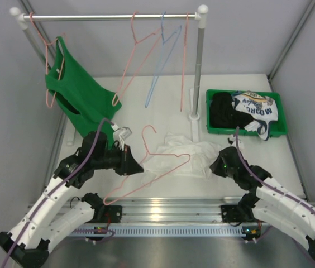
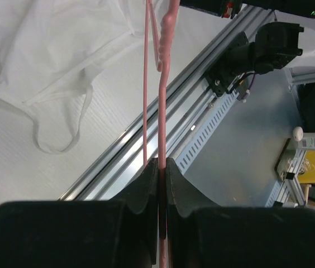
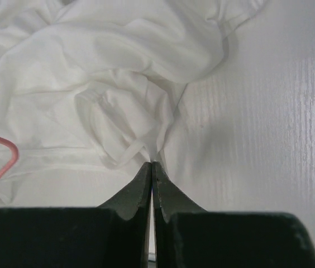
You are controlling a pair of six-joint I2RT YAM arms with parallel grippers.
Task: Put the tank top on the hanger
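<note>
Pink wire hanger [image 2: 161,111], clenched in left fingers [image 2: 153,173], reaches rightward over the white tank top [image 1: 182,146] pinched by right fingers [image 3: 149,173].

White table [image 1: 289,156], carrying: crumpled white tank top [image 1: 180,152] at centre; green bin [image 1: 209,111] of clothes, right rear; rack post [image 1: 194,116] just beside the bin.

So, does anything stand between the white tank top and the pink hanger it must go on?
Nothing visible does. The hanger, clamped in the left gripper, reaches over one edge of the tank top. The right gripper has its closed tips at the fabric's edge.
</note>
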